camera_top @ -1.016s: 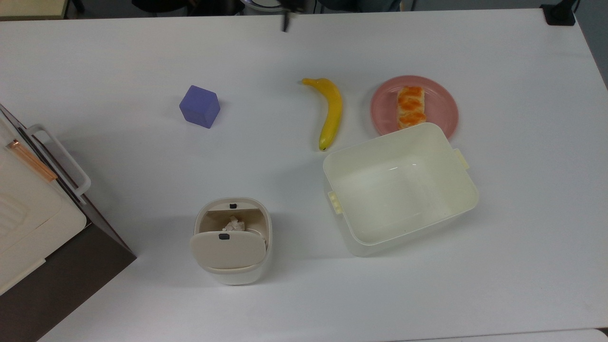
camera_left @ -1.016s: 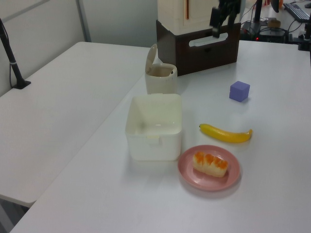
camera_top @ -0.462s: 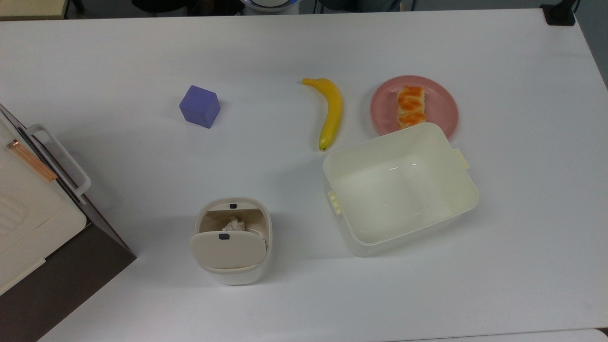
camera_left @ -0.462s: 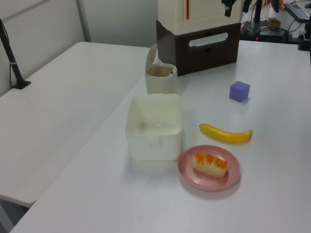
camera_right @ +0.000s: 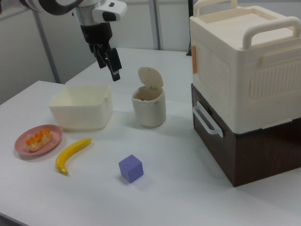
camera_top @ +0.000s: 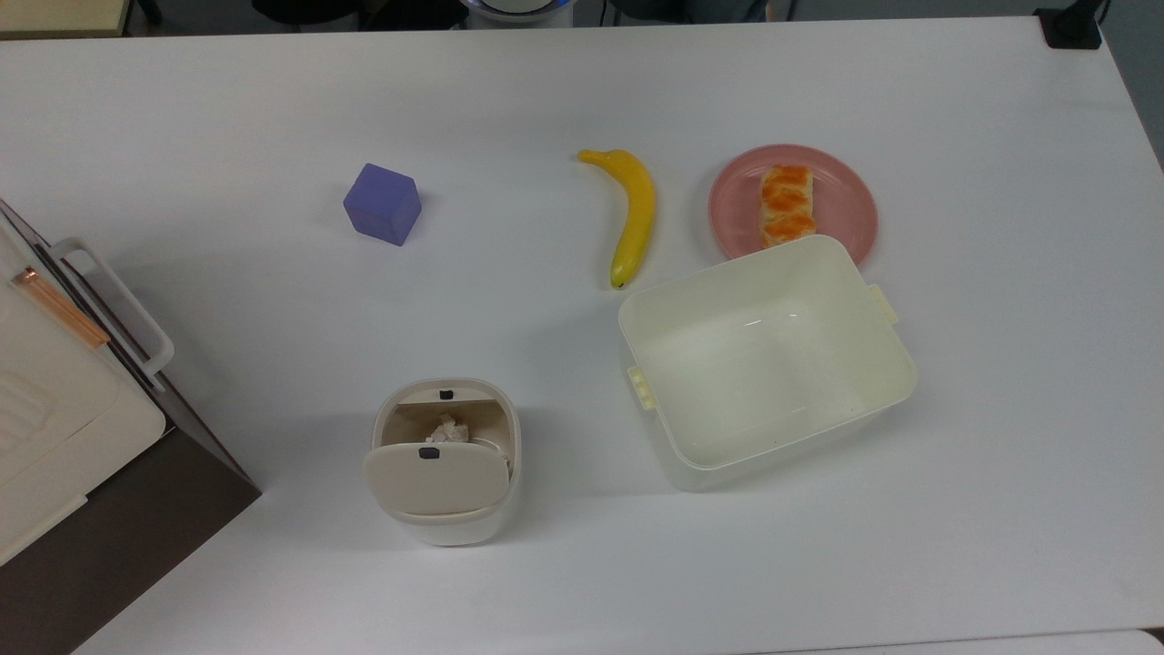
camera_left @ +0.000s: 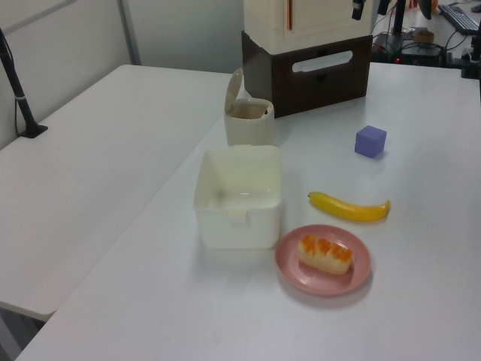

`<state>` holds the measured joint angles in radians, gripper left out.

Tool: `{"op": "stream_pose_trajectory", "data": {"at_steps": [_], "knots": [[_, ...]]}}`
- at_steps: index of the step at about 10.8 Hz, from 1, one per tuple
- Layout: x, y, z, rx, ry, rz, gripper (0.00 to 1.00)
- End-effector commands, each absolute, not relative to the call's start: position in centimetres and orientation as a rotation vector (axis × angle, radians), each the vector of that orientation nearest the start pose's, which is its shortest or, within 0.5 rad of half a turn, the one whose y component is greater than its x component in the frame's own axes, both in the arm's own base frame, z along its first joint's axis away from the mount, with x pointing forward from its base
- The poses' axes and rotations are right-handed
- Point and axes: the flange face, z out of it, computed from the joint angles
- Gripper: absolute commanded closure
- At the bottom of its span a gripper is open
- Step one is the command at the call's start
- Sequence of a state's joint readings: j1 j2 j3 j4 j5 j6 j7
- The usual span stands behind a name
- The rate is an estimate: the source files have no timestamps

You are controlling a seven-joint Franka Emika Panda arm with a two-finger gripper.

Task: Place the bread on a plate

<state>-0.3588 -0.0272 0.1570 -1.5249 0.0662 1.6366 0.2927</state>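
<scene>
The bread [camera_top: 786,205], a small cream loaf with orange-brown glazed bumps, lies on the round pink plate [camera_top: 841,196]. The left view has the bread [camera_left: 325,253] on the plate [camera_left: 289,263] near the table's front, and the right view has the bread [camera_right: 38,139] on the plate [camera_right: 21,143] at the right view's left. My gripper [camera_right: 109,70] hangs high in the air behind the cream tub, well away from the plate. Its two dark fingers point down, open, with nothing between them.
A yellow banana [camera_top: 634,214] lies beside the plate. A large cream tub [camera_top: 766,359] stands against the plate's rim. A small lidded bin [camera_top: 444,459], a purple cube [camera_top: 383,204] and a cream-and-brown stacked box [camera_right: 244,89] also stand on the white table.
My gripper has risen and drawn back: it has left the top view's upper edge and climbed toward the left view's top. Bread and plate have not moved.
</scene>
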Motion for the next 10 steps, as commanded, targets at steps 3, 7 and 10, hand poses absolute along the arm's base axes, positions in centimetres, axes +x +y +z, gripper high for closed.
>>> {"op": "stream_pose_trajectory", "data": {"at_steps": [3,7,10], "knots": [[53.27,-8.44,67.51,-2.968,0.685,-0.198,0.00],[53.15,-8.14,67.26,-2.972,0.677,-0.170,0.00],[53.28,-7.85,67.21,-3.003,0.551,-0.178,0.00]]}}
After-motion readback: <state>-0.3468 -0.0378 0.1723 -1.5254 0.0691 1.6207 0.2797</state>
